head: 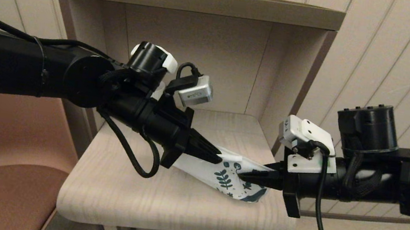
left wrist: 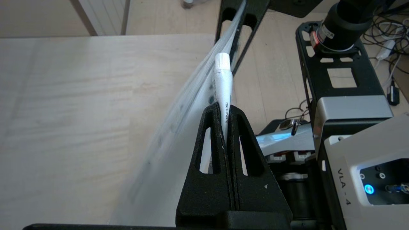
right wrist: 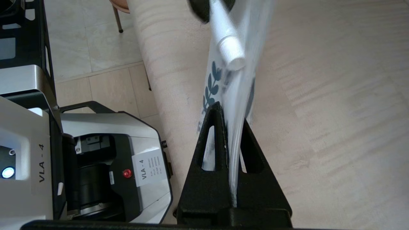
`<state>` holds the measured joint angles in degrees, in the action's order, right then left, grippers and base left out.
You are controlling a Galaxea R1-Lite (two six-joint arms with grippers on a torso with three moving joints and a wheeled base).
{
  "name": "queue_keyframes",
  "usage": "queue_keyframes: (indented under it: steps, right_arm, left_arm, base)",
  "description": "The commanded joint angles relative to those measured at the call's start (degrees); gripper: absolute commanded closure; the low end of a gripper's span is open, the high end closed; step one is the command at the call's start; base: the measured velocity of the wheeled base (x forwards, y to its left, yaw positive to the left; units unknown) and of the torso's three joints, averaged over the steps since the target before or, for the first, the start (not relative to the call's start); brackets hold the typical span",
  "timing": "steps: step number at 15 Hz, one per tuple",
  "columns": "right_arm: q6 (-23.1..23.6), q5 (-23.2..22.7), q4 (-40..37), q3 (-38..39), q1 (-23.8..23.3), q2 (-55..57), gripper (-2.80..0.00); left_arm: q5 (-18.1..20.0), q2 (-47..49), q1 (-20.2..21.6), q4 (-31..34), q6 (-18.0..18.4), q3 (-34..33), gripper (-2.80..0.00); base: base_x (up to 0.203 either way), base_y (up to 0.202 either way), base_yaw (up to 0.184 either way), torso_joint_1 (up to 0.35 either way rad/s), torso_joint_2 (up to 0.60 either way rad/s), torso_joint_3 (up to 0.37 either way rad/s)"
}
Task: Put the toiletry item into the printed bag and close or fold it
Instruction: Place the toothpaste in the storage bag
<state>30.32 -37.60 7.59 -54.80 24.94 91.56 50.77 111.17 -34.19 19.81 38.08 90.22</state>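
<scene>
Above a pale wood-grain counter set in a beige alcove, the robot's two arms meet at the mouth of a thin white crinkly bag printed with dark teal leaves and flowers. The left claw is clenched on the flat tail of a small white squeeze tube lettered "toothpaste", whose ribbed cap points forward toward the bag's opening; the left wrist view shows the tube lying along the translucent film of the printed bag, though whether its cap has passed inside cannot be told. The right claw is clamped on the bag's edge, holding it lifted just above the counter, and the right wrist view shows the film pinched between the two black fingers with the tube's cap close ahead. The step in hand looks to be insertion, with closing or folding not yet begun. The next move would likely call for the left claw to push the tube deeper along the film and then let go, while the right keeps the mouth steady.
</scene>
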Motion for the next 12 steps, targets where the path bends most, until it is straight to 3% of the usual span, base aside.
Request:
queue_keyframes:
  steps: [1, 3, 7, 10, 12]
  right_arm:
    - [0.2, -0.2, 0.1, 0.3, 0.0, -0.2, 0.00]
    - [0.3, -0.2, 0.1, 1.0, 1.3, -0.7, 0.00]
    - [0.3, 0.5, 0.1, 1.1, 3.7, -1.7, 0.00]
    - [0.6, 6.3, 1.5, -0.3, 3.6, -1.7, 0.00]
    - [0.6, 6.7, 3.0, -2.7, 3.0, -1.5, 0.00]
  left_arm:
    - [0.4, -0.3, 1.1, 0.1, 0.1, 2.0, 0.00]
    - [0.5, -0.3, 2.8, 0.4, 0.0, 5.5, 0.00]
    - [0.4, -0.6, 4.2, 0.3, 0.1, 6.4, 0.00]
    - [0.4, -0.5, 4.4, 0.3, 0.1, 6.1, 0.00]
    - [0.3, -0.3, 4.5, 0.3, 0.3, 6.2, 0.00]
  base:
    - [0.000, 0.000, 0.000, 0.000, 0.00, 0.000]
    - [0.000, 0.000, 0.000, 0.000, 0.00, 0.000]
    - [0.000, 0.000, 0.000, 0.000, 0.00, 0.000]
    - [0.000, 0.000, 0.000, 0.000, 0.00, 0.000]
    - [0.000, 0.000, 0.000, 0.000, 0.00, 0.000]
